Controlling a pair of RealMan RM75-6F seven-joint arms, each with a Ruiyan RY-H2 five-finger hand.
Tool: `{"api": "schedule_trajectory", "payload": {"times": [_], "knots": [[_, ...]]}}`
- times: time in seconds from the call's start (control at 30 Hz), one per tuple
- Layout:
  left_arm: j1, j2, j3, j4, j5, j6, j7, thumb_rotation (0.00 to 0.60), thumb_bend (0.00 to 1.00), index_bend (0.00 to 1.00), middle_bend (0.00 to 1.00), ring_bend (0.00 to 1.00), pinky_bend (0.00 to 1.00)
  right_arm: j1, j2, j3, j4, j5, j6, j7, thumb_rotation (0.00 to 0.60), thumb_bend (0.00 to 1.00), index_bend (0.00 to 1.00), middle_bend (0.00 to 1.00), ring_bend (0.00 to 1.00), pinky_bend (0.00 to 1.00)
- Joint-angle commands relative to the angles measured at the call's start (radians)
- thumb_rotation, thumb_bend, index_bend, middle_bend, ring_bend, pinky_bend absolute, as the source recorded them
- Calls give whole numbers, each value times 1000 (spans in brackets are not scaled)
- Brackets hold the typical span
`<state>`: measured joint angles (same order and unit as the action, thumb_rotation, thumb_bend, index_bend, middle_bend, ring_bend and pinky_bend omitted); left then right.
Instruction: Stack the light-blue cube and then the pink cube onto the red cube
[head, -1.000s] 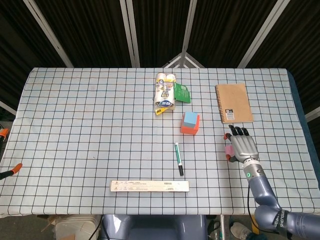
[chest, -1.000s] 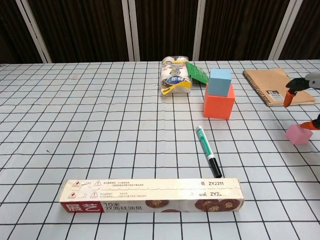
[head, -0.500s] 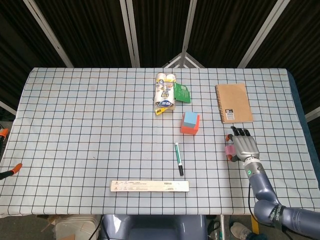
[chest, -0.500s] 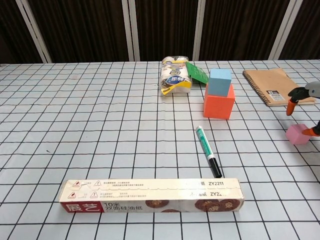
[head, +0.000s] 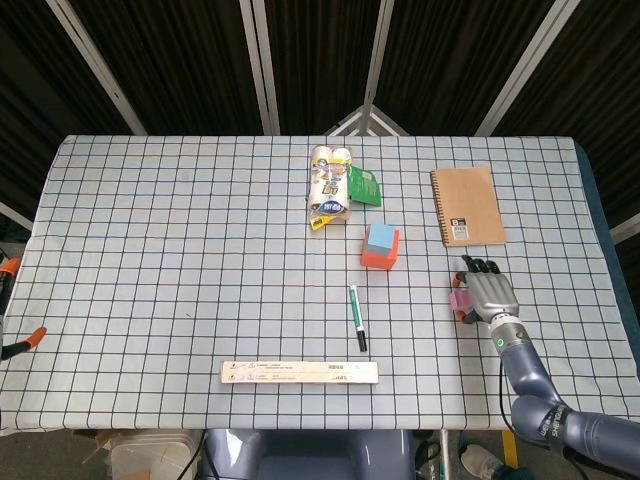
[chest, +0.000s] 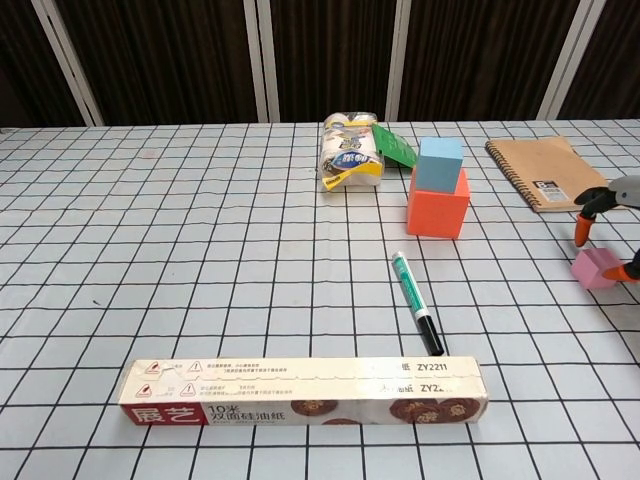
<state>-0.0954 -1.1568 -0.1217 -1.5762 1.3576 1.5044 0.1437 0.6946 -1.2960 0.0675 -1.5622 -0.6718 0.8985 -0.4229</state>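
Observation:
The light-blue cube sits on top of the red cube right of the table's middle. The small pink cube rests on the cloth near the right edge. My right hand hangs over it from the right, fingers apart. One orange fingertip hovers just above the cube, and another lies by its right side. Of my left hand only orange fingertips show at the head view's left edge, spread apart and holding nothing.
A brown notebook lies beyond the right hand. A packet of rolls with a green card sits behind the cubes. A green marker and a long flat box lie nearer the front.
My right hand has sunk a little toward the pink cube, and its upper fingertip has come down close to the cube's top. The cubes have stayed in place.

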Motion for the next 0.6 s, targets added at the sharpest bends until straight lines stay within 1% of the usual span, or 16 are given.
{"api": "schedule_trajectory", "payload": {"times": [0.03,0.43,0.6], "knots": [[-1,-2,-1,0,-2,0,4,600,163,38,0,0,0,-2,-5,1,15,-5,-14,13,600,353,380,0,0,0],[-3,-10,-4,-2,-10,0,28,600,163,38,0,0,0,-1,-29,10,89,-25,-66,59,600,354,402,0,0,0],[-4,-15,-4,-3,-14,-2,42,600,163,38,0,0,0,-2,-35,10,115,-35,-86,75,600,354,429,0,0,0]]}}
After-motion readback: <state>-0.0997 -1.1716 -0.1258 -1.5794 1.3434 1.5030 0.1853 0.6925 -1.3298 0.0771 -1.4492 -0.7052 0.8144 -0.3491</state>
